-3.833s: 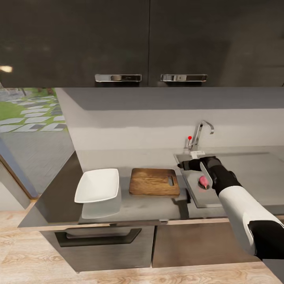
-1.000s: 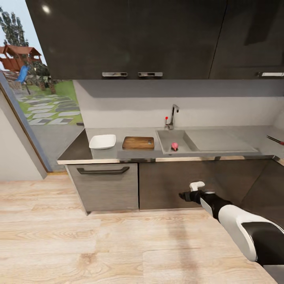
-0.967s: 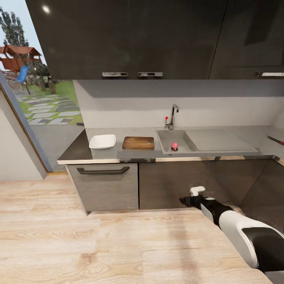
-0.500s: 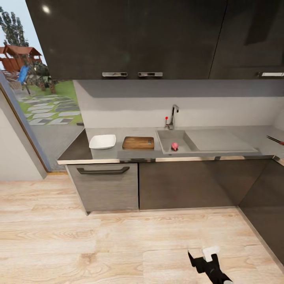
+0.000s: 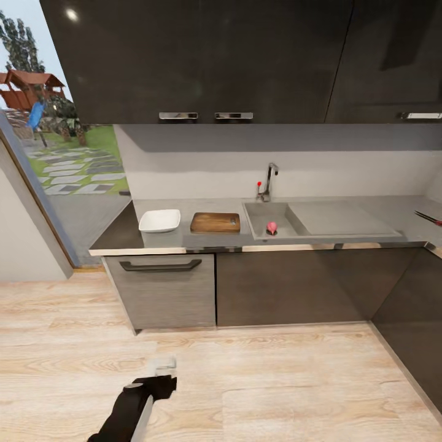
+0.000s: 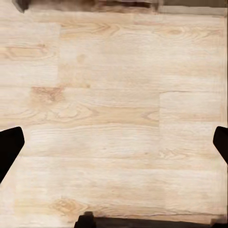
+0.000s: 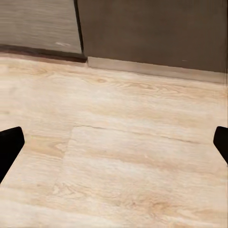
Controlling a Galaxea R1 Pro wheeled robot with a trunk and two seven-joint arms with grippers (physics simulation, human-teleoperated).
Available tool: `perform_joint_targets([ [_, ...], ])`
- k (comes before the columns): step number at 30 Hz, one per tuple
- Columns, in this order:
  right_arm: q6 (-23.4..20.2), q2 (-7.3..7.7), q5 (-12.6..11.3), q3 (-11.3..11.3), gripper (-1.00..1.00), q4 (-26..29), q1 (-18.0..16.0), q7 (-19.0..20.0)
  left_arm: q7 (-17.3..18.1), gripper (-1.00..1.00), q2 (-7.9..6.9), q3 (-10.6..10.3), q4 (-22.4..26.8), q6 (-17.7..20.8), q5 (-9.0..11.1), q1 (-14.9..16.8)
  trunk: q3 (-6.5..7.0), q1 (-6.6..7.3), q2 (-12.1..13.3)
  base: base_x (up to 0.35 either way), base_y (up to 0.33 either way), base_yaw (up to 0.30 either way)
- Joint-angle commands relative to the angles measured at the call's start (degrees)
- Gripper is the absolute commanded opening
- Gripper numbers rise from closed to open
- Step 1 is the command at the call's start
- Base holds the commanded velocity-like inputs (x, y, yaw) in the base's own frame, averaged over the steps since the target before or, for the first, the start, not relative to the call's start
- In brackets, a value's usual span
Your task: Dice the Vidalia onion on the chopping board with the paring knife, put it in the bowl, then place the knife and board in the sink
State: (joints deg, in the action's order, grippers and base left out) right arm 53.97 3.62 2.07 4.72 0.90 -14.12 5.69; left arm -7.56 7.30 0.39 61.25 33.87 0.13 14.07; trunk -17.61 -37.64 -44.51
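The left gripper (image 5: 164, 373) is being held low over the floor (image 5: 245, 380), fingers spread, grasping nothing. The right gripper's fingers (image 7: 9, 142) are likewise parted. The onion (image 5: 271, 228) is lying in the far sink (image 5: 258, 215); round, firm and probably slippery, it is best gripped across its middle.

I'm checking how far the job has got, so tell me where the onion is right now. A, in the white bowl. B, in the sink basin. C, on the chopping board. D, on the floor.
B: the pink onion lies in the basin of the sink by the drain, while the chopping board and the bowl to its left hold nothing.
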Motion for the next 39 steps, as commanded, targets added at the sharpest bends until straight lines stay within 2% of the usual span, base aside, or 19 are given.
perform_joint_targets([
  [1,0.84,-0.23,-0.33,0.35,1.0,0.02,0.22,-0.62,-0.21,1.0,0.05,0.05,-1.7,0.51,-0.05,1.11,-0.09,-0.01,-0.06,0.0,0.0,0.0],
  [3,1.4,-0.58,-0.42,0.26,1.0,0.16,0.44,-2.35,-0.24,1.0,0.07,-0.05,-4.5,-0.35,-0.05,2.25,-0.09,-0.01,-0.06,0.0,0.0,0.0],
  [5,1.62,-0.83,-0.48,0.15,1.0,0.29,0.56,-5.06,-0.21,1.0,0.06,-0.89,-7.76,-4.24,-0.08,2.82,-0.09,-0.01,-0.06,0.0,0.0,0.0],
  [6,1.72,-0.95,-0.46,0.11,1.0,0.35,0.6,-7.22,-0.2,1.0,-0.06,-2.18,-10.4,-8.9,-0.13,3.04,-0.09,-0.01,-0.06,0.0,0.0,0.0],
  [7,1.79,-0.99,-0.45,0.09,1.0,0.38,0.61,-8.34,-0.19,1.0,-0.15,-3.0,-11.87,-11.74,-0.15,3.12,-0.09,-0.01,-0.06,0.0,0.0,0.0],
  [8,1.91,-1.03,-0.4,0.07,1.0,0.46,0.64,-10.42,-0.19,1.0,-0.48,-4.6,-14.88,-17.77,-0.2,3.23,-0.09,-0.01,-0.06,0.0,0.0,0.0],
  [10,1.94,-1.0,-0.37,0.06,1.0,0.59,0.67,-12.14,-0.18,1.0,-1.02,-5.81,-17.81,-23.31,-0.24,3.3,-0.09,-0.01,-0.06,0.0,0.0,0.0],
  [11,1.92,-0.96,-0.35,0.05,1.0,1.05,0.7,-13.41,-0.18,1.0,-1.53,-6.61,-20.2,-27.47,-0.26,3.36,-0.09,-0.01,-0.06,0.0,0.0,0.0],
  [14,1.85,-0.88,-0.27,0.04,1.0,2.78,0.74,-14.79,-0.18,1.0,-2.08,-7.58,-23.02,-32.22,-0.32,3.43,-0.09,-0.01,-0.06,0.0,0.0,0.0],
  [18,1.77,-0.69,-0.36,0.02,1.0,4.85,0.76,-15.62,-0.16,1.0,-2.36,-8.67,-24.19,-35.2,-0.28,3.5,-0.09,-0.01,-0.06,0.0,0.0,0.0],
  [32,1.84,-0.72,-0.47,-0.07,1.0,5.12,0.76,-15.87,-0.32,1.0,-1.5,-9.11,-26.02,-35.88,-0.09,3.51,-0.09,-0.01,-0.06,0.0,-0.001,0.0],
  [39,1.86,-1.05,-0.49,0.03,1.0,5.08,0.76,-15.89,-0.41,1.0,-1.41,-9.02,-25.86,-35.89,-0.03,3.51,-0.09,-0.01,-0.06,0.0,-0.248,0.0],
])
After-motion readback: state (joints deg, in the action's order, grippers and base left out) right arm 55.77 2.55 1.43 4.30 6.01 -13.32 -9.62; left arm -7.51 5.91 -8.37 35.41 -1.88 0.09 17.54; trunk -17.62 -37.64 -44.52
